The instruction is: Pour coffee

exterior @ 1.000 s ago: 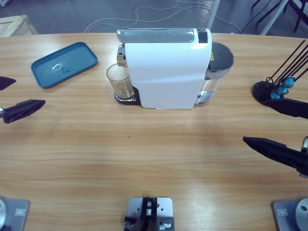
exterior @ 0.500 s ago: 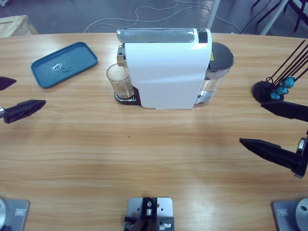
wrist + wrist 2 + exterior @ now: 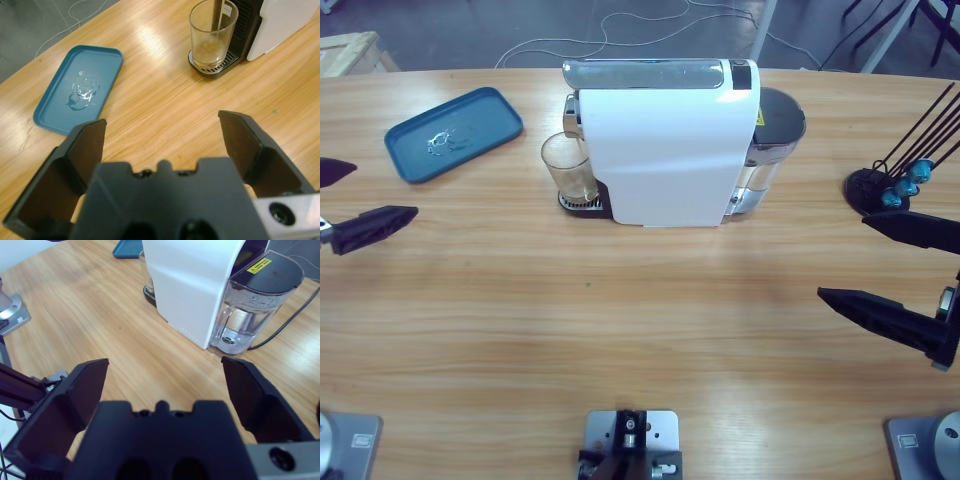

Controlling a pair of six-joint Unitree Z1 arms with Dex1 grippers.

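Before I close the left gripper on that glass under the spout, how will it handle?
The glass tumbler looks smooth and rigid, so probably slippery and breakable. It is tall and narrow on the drip grate, so a sideways nudge could tip it. Little coffee inside: likely light.

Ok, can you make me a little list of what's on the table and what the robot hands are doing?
Coffee machine: white coffee machine, mid table, far side
Glass: clear glass upright on the machine's drip tray, under the spout
Coffee: a thin brownish layer of coffee at the bottom of the glass
Water tank: water tank at the machine's back, partly filled
Tray: blue tray beside the machine, wet patch on it
Capsules: blue capsules on a black wire stand
Left gripper: fingers wide apart, holding nothing, facing the glass
Right gripper: fingers wide apart, holding nothing
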